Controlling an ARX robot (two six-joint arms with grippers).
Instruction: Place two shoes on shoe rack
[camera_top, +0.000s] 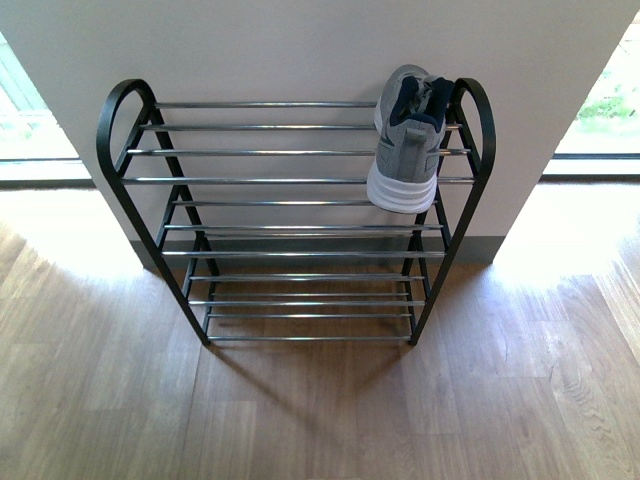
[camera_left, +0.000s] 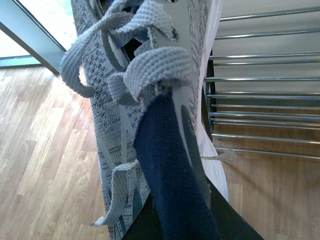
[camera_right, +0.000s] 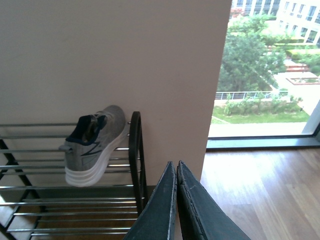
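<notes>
Front view: neither arm shows. The shoe rack (camera_top: 260, 180) stands centre frame against the wall. One grey sneaker (camera_top: 408, 150) sits on its top shelf at upper right, white heel overhanging the front bar.

Only your left wrist view shows the second sneaker (camera_left: 107, 120). It fills the frame centre: grey knit, loose laces, navy tongue (camera_left: 170, 165) pinched by the left gripper (camera_left: 182, 222) at the bottom edge.

Right wrist view: right gripper (camera_right: 176, 200) at bottom centre, fingers pressed together, holding nothing.

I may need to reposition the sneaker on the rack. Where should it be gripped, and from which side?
Probably the heel collar of the sneaker, from the front and above: its heel faces the robot at the front bar of the rack, with the opening upward.
</notes>
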